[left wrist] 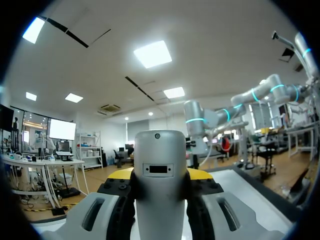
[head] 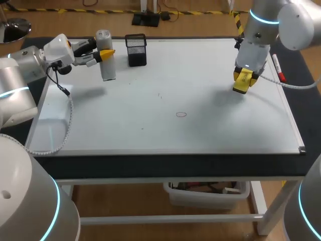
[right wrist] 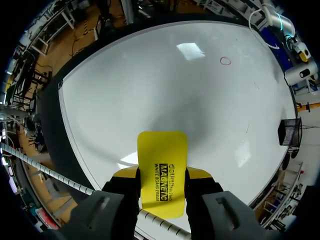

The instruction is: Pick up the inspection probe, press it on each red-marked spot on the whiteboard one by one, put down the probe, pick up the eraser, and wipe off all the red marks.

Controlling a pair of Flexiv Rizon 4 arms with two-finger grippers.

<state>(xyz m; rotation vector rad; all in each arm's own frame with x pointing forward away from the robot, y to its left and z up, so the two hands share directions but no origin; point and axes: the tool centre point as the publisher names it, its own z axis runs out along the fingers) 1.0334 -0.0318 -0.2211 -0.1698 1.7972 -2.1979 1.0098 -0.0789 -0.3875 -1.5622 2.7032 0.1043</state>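
Gripping the grey probe [head: 106,63] upright in the left claw [head: 103,54], fingers clenched on both its sides, at the far left of the whiteboard [head: 150,125], just left of a black mesh pen cup [head: 136,49]. Holding the yellow eraser [head: 242,83] clamped in the right claw [head: 245,79], above the far right of the board. Showing one small red ring [head: 181,114] near the middle, well apart from both claws. Also seeing a red marker [head: 278,68] at the far right edge.
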